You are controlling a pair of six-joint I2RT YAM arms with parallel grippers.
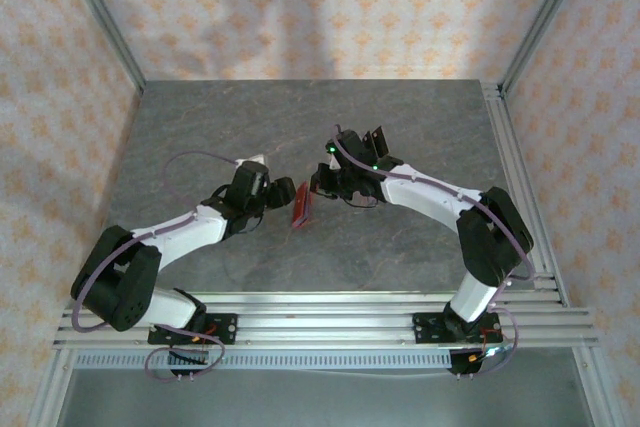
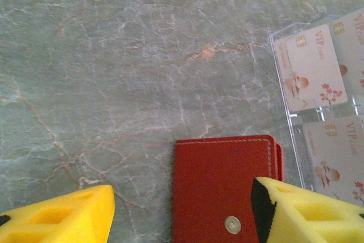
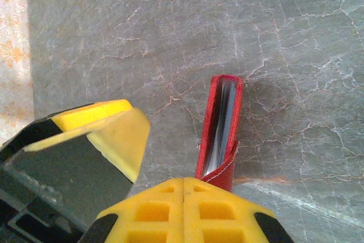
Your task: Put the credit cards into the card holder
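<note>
Grey marbled table top (image 1: 300,117) within patterned wallpaper walls (image 1: 300,7), aluminium rails along the lower edge of the overhead view; both arms reach inward and meet near the centre of the frame.

Card holder (image 1: 302,207): red wallet, folded shut, standing on edge between the two grippers in the overhead view; in the left wrist view its flat red face (image 2: 222,180) occupies the lower centre, with a metal snap near the bottom edge; in the right wrist view it is seen end-on (image 3: 207,135), centre frame, with the edges of clear plastic sleeves visible inside the fold.

Left gripper (image 2: 183,197): jaws apart, the wallet beyond them; the lower-right yellow finger (image 2: 307,211) overlaps the wallet's right edge, the lower-left finger is clear of it; no grip evident.

Right gripper (image 3: 183,183): yellow fingers pressed together at the bottom of the frame; the wallet's near end meets the fingertips; whether a flap is pinched there cannot be determined.

Credit cards (image 2: 315,66): pale "VIP" cards with a floral print, lying in a clear plastic tray (image 2: 296,119) at the right edge of the left wrist view, just beside the wallet.
</note>
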